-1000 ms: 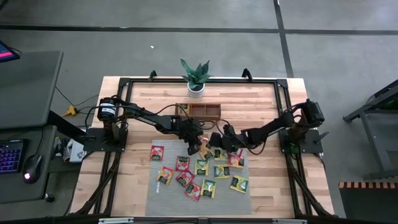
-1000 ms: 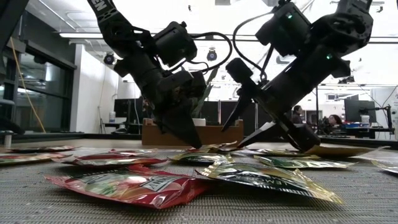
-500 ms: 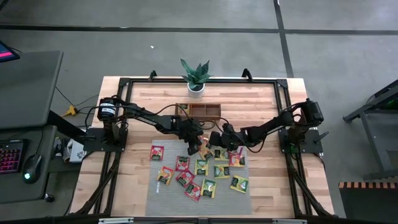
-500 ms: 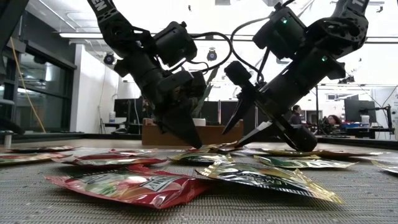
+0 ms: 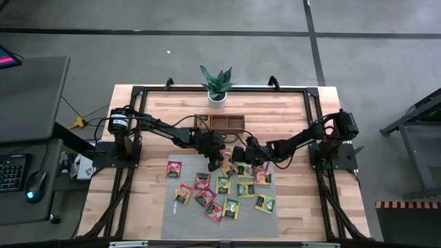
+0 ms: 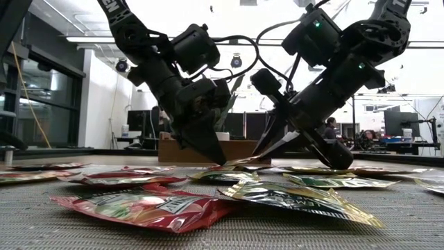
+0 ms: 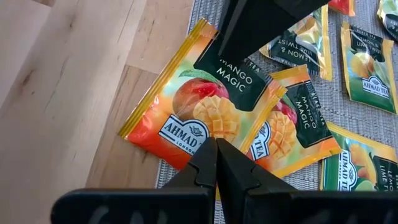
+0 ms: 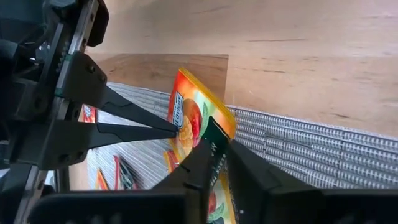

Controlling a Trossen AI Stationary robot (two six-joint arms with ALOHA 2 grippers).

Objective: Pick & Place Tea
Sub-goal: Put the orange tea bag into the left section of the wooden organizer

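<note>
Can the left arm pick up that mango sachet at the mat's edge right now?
Probably not: the left end effector is shut, its tip at the mango sachet, and the right end effector seems to pinch its dark label end.

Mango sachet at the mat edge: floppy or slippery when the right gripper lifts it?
Probably floppy: the sachet looks like a thin flat foil packet, so pinched at one end by the right gripper it should droop. Likely very light. Its glossy film may slide on the mat if the shut left gripper nudges it.
</note>
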